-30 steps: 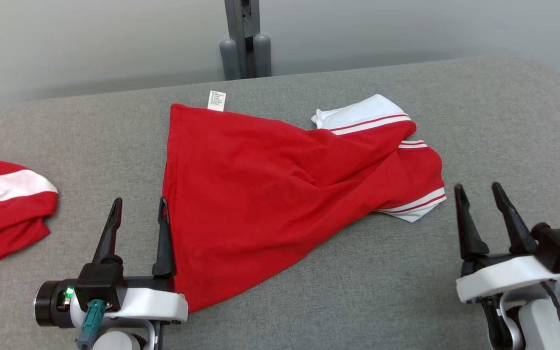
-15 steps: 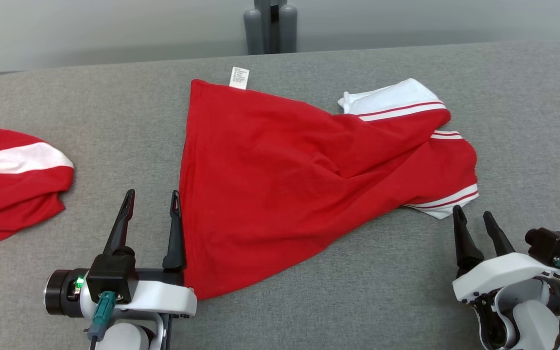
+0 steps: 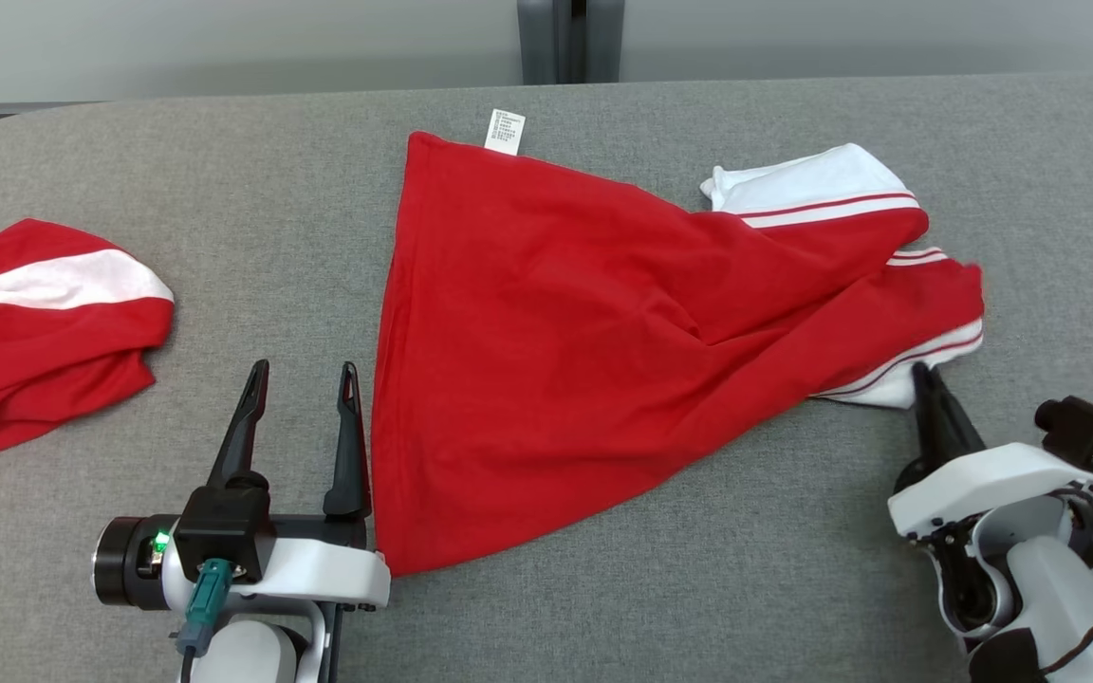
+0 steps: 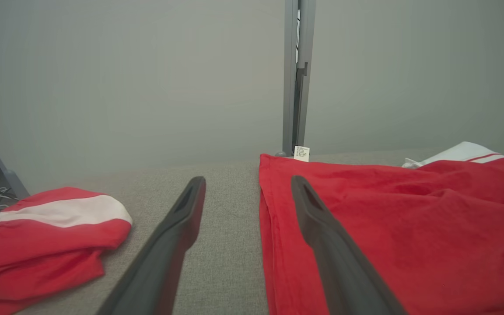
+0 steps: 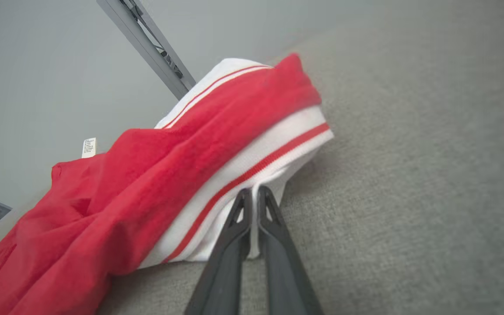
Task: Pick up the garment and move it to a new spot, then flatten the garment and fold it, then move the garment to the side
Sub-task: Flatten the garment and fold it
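The right gripper is seen drawn together on the white edge of the striped cuff of the red garment. A second ago its jaws were held wide apart just short of that cuff. A grip has thus been taken at the garment's right end, which is judged to open the pick-up step. The cloth is not yet raised clear of the grey table.

The left gripper is kept with jaws apart, as before, and nothing is held. Its inner finger is placed at the garment's left hem, though contact cannot be told. The garment is spread in a rough triangle across the middle of the table, its label at the far corner. A second shirt is laid well apart at the left.

In the right wrist view a sliver of white cloth is shown pinched between the fingers. In the head view those fingers are merged into one dark shape, so the pinch cannot be confirmed there. In the left wrist view bare table is shown between the left fingers.
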Motion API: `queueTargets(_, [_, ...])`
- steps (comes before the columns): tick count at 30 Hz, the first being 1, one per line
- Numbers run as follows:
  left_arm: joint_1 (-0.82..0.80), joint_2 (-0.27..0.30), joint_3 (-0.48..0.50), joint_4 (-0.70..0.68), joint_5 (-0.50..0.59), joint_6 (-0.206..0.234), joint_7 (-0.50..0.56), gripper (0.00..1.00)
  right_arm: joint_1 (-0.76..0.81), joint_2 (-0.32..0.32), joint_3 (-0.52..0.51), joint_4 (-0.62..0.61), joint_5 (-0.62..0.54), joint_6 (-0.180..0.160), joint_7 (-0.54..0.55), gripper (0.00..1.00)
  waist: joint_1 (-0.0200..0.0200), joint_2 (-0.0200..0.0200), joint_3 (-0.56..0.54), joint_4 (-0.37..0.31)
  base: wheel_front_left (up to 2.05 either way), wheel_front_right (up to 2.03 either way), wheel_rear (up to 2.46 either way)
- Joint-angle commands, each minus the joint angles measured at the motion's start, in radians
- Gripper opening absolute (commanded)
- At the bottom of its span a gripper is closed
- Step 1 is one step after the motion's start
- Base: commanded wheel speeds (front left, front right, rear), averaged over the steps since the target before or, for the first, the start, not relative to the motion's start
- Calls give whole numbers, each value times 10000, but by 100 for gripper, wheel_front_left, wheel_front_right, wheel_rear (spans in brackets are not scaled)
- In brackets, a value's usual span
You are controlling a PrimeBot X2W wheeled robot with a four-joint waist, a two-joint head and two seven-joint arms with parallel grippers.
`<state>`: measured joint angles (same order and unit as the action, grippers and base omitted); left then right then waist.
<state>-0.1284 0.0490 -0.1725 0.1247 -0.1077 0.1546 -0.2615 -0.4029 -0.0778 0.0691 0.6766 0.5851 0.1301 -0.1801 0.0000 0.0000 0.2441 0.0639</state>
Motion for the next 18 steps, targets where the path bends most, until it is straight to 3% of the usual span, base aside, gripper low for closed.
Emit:
queueTargets(1, [-108,28,63,33,-53,69,-31,100,-149,-237,43,-114,46,14,-268,0,0,0,-47,-34,0,0,0])
queueTargets(7, [0,28,147,67,-166,43,-31,100,-182,-623,248,-454,-367,13,-636,0,0,0,-335,-267,0,0,0])
queueTargets(14, [188,28,245,113,-267,52,-31,100,-42,-1124,126,-1113,-2325,10,-572,0,0,0,-750,-636,0,0,0])
queueTargets(18, [256,31,207,124,-310,93,-31,100,156,-889,-482,-1969,-3515,10,-5,0,0,0,-891,-719,0,0,0])
